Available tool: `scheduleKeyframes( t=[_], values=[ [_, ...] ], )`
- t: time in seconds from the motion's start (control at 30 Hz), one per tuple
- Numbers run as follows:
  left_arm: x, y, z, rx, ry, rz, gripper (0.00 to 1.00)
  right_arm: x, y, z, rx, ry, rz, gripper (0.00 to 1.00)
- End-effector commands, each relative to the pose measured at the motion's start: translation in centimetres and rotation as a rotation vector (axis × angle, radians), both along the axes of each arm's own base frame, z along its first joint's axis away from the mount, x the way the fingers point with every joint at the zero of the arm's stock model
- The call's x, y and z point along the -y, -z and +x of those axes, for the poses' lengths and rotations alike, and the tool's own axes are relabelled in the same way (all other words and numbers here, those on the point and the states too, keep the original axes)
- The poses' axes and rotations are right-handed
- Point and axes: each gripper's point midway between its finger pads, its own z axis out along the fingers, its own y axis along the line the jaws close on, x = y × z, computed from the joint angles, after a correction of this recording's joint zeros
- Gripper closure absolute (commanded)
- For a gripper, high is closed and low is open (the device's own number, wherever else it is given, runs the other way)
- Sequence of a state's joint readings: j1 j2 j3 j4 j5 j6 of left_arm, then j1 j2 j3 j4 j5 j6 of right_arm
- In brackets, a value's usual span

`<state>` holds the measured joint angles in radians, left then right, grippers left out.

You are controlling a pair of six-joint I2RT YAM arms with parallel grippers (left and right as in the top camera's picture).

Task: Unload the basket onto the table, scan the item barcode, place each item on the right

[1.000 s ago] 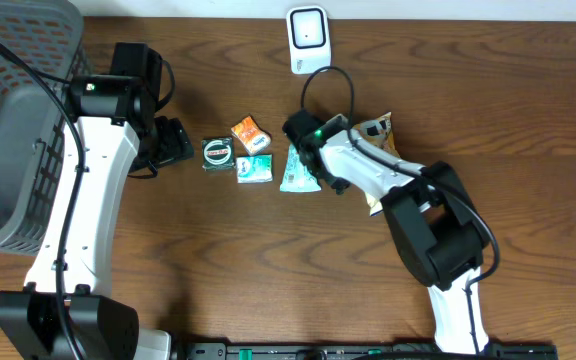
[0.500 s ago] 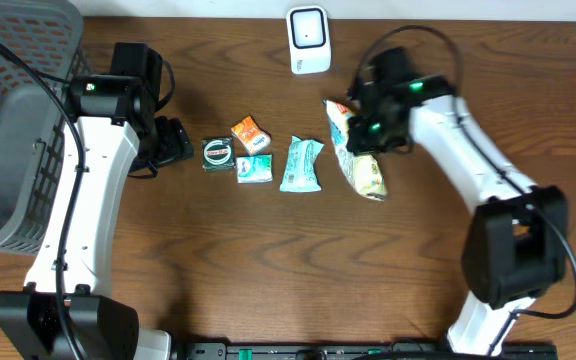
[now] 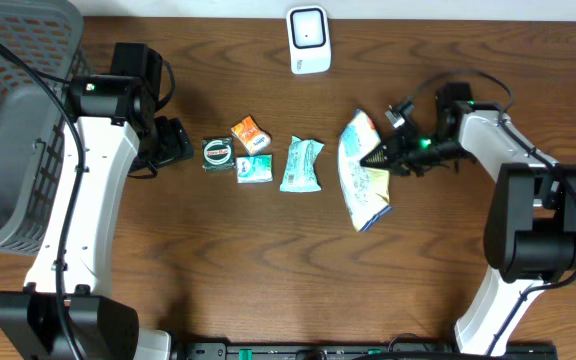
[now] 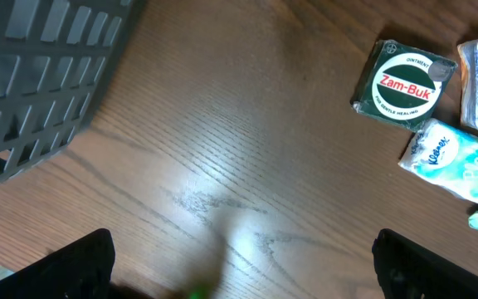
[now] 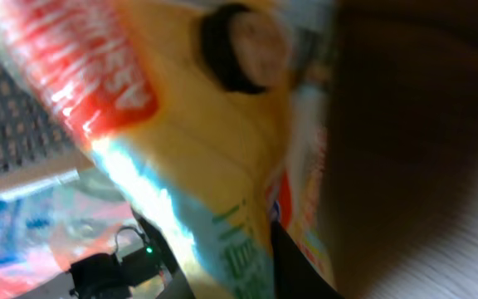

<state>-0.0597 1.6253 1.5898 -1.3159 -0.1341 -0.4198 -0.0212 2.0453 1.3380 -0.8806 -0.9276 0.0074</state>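
The item is a yellow, white and blue snack bag [image 3: 361,175], tilted right of the table's middle. My right gripper [image 3: 382,158] is shut on its right edge, reaching in from the right. In the right wrist view the bag [image 5: 189,141] fills the frame, blurred, and a dark finger [image 5: 299,267] presses against it. The white barcode scanner [image 3: 308,40] stands at the back centre, apart from the bag. No barcode is readable. Over bare wood at the left, my left gripper [image 3: 176,141] [image 4: 243,267] is open and holds nothing.
A grey mesh basket [image 3: 8,110] [image 4: 31,75] fills the far left. A green Zam-Buk tin [image 3: 218,152] [image 4: 405,83], an orange packet [image 3: 249,132], a Kleenex pack [image 3: 254,168] [image 4: 455,154] and a teal pouch [image 3: 301,165] lie in a row mid-table.
The right arm has swung out to the right, turning the snack bag roughly in place. The left arm and the small packets have not moved.
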Motion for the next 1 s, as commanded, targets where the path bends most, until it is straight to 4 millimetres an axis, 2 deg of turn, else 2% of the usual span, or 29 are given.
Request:
scheduleKeyframes(
  t=[0.0,0.1,0.13,0.23,0.37,0.43,0.47,0.77,0.97],
  values=[
    [-0.3,0.2,-0.1,-0.011,-0.012,0.008,0.02,3.9,1.5,0.6,-0.072,0.118,-0.158,0.73],
    [-0.3,0.2,-0.1,-0.011,-0.012,0.008,0.02,6.8,1.7,0.7,-0.094,0.159,-0.279,0.62],
    [-0.3,0.2,-0.1,-0.011,-0.013,0.008,0.02,7.9,1.4,0.6,-0.102,0.170,-0.329,0.57],
    [-0.3,0.2,-0.1,-0.011,-0.012,0.008,0.02,9.7,0.0,0.7,-0.114,0.182,-0.416,0.43],
    [-0.3,0.2,-0.1,-0.011,-0.012,0.008,0.02,9.8,-1.7,0.7,-0.091,0.138,-0.443,0.24],
    [-0.3,0.2,-0.1,-0.011,-0.012,0.008,0.03,9.4,-1.7,0.6,-0.077,0.106,-0.449,0.07],
    [-0.3,0.2,-0.1,-0.011,-0.012,0.008,0.02,9.4,-1.5,0.5,-0.077,0.098,-0.462,0.02],
    [-0.3,0.2,-0.1,-0.011,-0.013,0.008,0.02,6.5,1.4,0.1,-0.035,0.035,-0.478,0.01],
    [-0.3,0.2,-0.1,-0.011,-0.012,0.008,0.02,3.6,3.6,-0.4,0.009,-0.001,-0.415,0.01]
  ],
)
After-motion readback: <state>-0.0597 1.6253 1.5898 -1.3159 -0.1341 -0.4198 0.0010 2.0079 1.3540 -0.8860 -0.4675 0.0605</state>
